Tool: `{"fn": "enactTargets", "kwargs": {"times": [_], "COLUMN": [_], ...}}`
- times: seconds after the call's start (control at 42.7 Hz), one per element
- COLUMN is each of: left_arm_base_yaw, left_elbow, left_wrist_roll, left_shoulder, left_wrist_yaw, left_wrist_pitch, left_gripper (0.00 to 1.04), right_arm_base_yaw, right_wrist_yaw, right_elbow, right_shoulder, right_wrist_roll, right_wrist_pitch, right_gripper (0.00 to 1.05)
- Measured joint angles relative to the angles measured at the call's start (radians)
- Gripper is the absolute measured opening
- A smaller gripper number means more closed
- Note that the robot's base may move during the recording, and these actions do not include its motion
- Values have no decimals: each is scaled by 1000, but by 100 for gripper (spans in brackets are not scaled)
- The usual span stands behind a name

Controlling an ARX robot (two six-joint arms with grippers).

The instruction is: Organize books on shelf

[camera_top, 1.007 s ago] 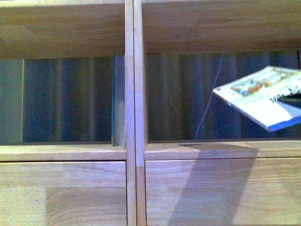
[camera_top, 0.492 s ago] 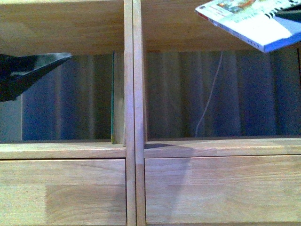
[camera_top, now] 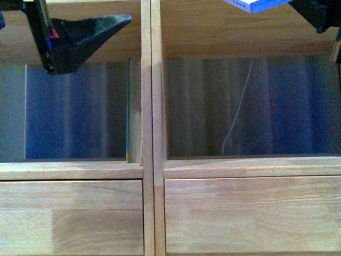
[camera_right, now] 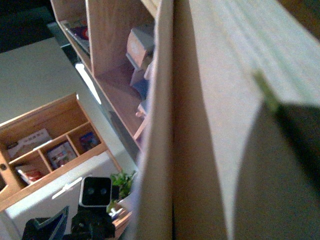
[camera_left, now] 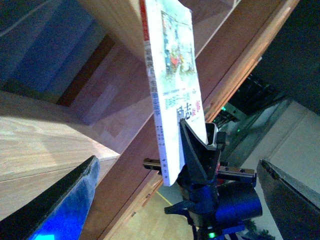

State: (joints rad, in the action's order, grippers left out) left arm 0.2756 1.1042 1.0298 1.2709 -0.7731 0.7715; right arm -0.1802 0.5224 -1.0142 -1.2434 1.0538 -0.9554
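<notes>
Right gripper (camera_left: pixel 189 146) is clamped on one end of the thin white paperback with colourful cover and red-topped spine (camera_left: pixel 172 75). I see the book held up against the tall light-wood bookcase (camera_top: pixel 152 160). My left gripper (camera_top: pixel 85 37) has its jaws spread wide, with nothing between them. Below it, toward the centre post, a thin teal-edged book (camera_top: pixel 129 112) stands upright in the cubby.

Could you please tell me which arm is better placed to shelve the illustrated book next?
Right: the right gripper is shut on the illustrated book, held high at the shelf. The left gripper is open and empty.
</notes>
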Motion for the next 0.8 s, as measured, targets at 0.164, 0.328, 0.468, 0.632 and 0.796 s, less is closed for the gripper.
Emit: {"fn": "enactTargets", "kwargs": {"times": [0.164,0.328,0.468,0.632,0.796], "left_arm_base_yaw": [5,13,53,99,133], "left_elbow": [16,50,88,107,109], "left_wrist_roll": [4,11,16,4,-16], "left_shoulder": [19,56,88,92,93], "left_wrist_yaw": [21,42,50,87,123], "left_wrist_pitch": [32,36,35,7,2], "left_gripper": [97,97,97,88,66], "right_arm_base_yaw": [-61,-88,-90,-93,-93], "right_wrist_yaw": [45,84,98,114,118], "right_elbow": [27,39,59,85,100], "right_shoulder": [27,43,48,48,48], "right_wrist_roll": [-3,5,11,13,21], "right_wrist_pitch": [0,-17,-21,-22,-34], "right_gripper": [7,7,7,7,7]}}
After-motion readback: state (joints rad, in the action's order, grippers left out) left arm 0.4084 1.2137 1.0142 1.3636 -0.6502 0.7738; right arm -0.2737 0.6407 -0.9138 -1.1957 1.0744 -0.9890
